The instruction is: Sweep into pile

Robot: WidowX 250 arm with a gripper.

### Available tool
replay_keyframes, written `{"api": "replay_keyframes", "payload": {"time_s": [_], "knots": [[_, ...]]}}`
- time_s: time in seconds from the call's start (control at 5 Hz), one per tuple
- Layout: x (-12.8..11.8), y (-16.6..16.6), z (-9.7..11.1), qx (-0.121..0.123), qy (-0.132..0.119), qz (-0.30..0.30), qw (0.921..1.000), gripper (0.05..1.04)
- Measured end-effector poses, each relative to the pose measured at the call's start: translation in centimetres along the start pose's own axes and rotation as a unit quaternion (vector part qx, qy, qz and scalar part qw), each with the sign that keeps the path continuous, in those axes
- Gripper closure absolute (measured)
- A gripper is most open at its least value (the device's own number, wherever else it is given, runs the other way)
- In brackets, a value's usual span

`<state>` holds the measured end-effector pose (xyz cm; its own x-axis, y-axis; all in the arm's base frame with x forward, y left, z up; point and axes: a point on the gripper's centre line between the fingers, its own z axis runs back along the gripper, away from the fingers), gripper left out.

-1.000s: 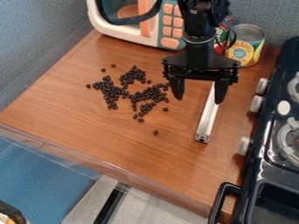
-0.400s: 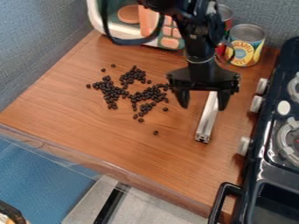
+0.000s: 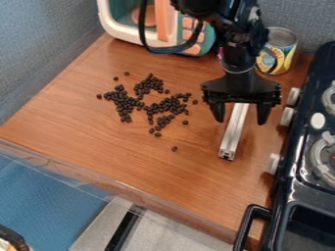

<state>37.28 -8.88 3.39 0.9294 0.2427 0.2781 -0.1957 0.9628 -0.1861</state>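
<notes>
My gripper (image 3: 240, 120) hangs at the upper right, open, its two fingers to either side of a silver metal bar (image 3: 233, 131). The bar lies lengthwise on the wooden surface; its upper end is hidden by the gripper. Nothing is held. Left of the gripper, dark beans (image 3: 167, 107) lie scattered in an uneven patch at the upper middle. A few beans sit apart, such as a single bean (image 3: 175, 148) below the patch.
A toy microwave (image 3: 118, 22) stands at the back left, and a pineapple can (image 3: 277, 50) behind the gripper at right. The toy stove (image 3: 298, 152) with knobs lines the right side. The wooden counter (image 3: 111, 152) ends at a front edge with a clear rim.
My gripper has moved right and slightly down, from left of the bar's upper part to over it, and stays open. The beans and bar have not moved.
</notes>
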Motion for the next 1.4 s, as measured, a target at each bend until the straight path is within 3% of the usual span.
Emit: {"api": "replay_keyframes", "payload": {"time_s": [0.2, 0.6, 0.8, 1.4], "knots": [[0.0, -0.4, -0.3, 0.001, 0.001, -0.002, 1.0, 0.111], [-0.1, -0.6, -0.5, 0.002, -0.005, 0.007, 1.0, 0.663], [-0.1, -0.5, -0.5, 0.004, -0.006, 0.008, 0.9999, 0.742], [0.2, 1.3, -0.7, 0.016, 0.013, 0.015, 0.9997, 0.742]]}}
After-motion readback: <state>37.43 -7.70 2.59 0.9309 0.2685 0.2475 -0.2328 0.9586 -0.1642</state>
